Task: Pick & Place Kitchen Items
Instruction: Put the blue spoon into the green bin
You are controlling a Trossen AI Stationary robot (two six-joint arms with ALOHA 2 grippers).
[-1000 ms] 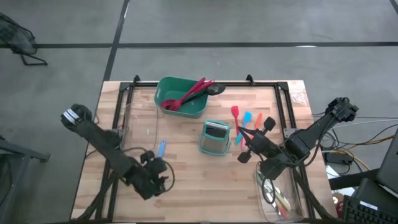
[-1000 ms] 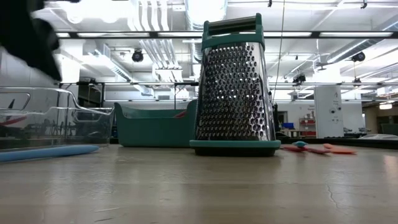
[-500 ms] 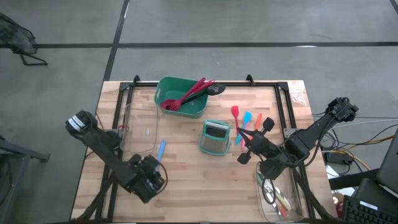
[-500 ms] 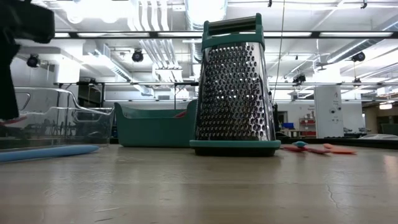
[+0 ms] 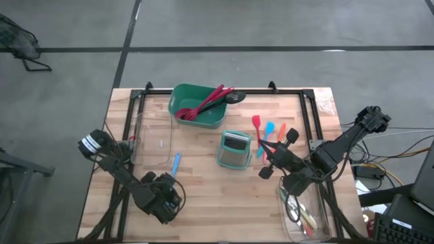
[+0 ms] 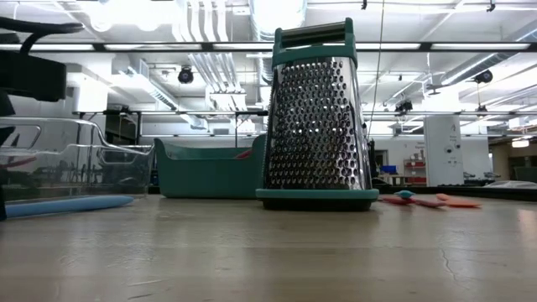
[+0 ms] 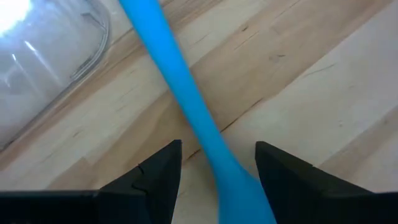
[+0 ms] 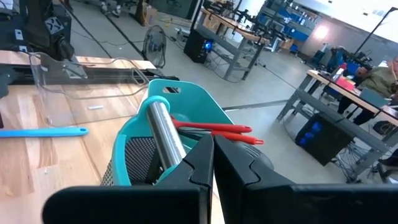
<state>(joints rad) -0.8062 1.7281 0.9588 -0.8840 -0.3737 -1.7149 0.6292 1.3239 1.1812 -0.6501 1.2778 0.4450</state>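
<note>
Blue spoon (image 7: 186,106): flat on worktop near left edge, beside clear tray (image 5: 152,139); left gripper (image 5: 166,198) spread wide, straddling handle, nothing gripped. Right gripper (image 5: 270,163) shut, empty, beside grater (image 5: 234,150). Red spoons (image 5: 207,103) already in green tub (image 5: 182,102); small spatulas (image 5: 270,130) still unplaced.

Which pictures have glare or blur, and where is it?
Left wrist view: white glare on the clear tray; the blue spoon is soft so close between the open left gripper. Low view: bright ceiling lights, the near table blurred, the grater sharp. High view: even light, soft shadows.
</note>
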